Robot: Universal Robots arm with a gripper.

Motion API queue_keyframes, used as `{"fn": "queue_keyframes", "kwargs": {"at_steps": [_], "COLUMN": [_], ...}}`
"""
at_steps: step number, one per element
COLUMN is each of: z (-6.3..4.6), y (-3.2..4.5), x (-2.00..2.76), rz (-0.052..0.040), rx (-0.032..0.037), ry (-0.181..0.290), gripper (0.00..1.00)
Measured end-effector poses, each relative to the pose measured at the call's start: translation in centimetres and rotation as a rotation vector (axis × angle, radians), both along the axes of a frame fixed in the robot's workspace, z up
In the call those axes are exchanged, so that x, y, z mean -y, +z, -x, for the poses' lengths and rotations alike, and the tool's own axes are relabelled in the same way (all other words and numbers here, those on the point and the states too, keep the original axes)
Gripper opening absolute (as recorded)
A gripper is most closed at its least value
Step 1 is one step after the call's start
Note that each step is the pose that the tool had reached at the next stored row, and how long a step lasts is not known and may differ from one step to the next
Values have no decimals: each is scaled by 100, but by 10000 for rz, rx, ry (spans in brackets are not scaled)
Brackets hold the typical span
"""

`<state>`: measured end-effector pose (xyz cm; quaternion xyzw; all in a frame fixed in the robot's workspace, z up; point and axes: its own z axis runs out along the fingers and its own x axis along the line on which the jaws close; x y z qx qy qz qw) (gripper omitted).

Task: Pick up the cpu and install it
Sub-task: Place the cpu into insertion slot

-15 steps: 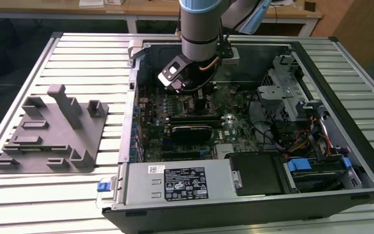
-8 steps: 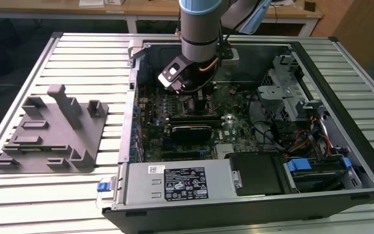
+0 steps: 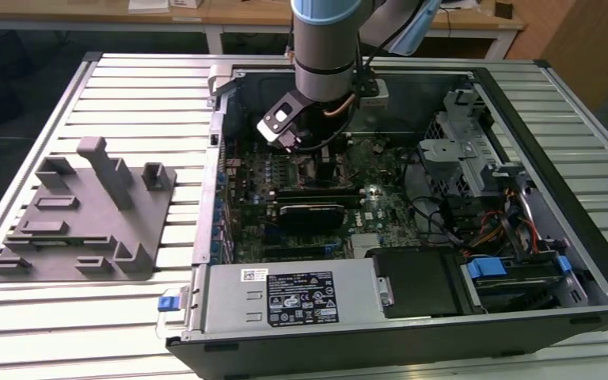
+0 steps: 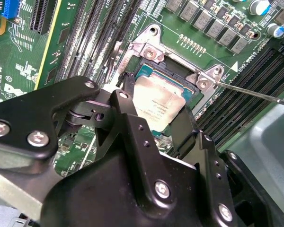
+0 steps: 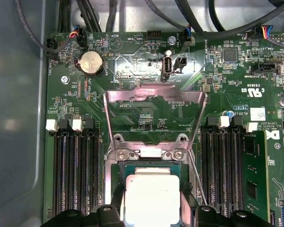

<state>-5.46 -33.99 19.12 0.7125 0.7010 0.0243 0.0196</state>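
The cpu (image 5: 151, 196) is a small silver square with a thin blue-green rim. It sits at the open socket (image 4: 154, 52) of the green motherboard (image 5: 132, 71). Whether it rests fully in the socket or hovers just above it, I cannot tell. My gripper (image 5: 151, 204) is shut on the cpu, with one black finger (image 4: 128, 113) against each of two opposite edges. In the second wrist view the cpu (image 4: 158, 106) lies slightly askew inside the metal socket frame. In the exterior view the gripper (image 3: 323, 162) reaches down into the open computer case (image 3: 600, 269), and the arm hides the cpu.
The socket's metal load plate (image 5: 154, 109) stands flipped open, and its thin lever (image 4: 255, 92) sticks out sideways. Memory slots (image 5: 75, 170) flank the socket. A black block (image 3: 309, 202), power supply (image 3: 288, 297) and drive cage (image 3: 462, 150) crowd the case. A grey fixture (image 3: 88, 214) stands at the exterior view's left.
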Motion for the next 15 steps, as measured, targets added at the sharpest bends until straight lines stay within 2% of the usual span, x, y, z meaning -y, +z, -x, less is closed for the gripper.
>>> {"fn": "queue_keyframes", "kwargs": {"at_steps": [5,6,15], "z": [0,0,0], "y": [-1,-2,23], "x": [0,0,0], "rz": [-1,-2,-1], "rx": [1,1,1], "ry": [0,0,0], "gripper": [55,61,61]}}
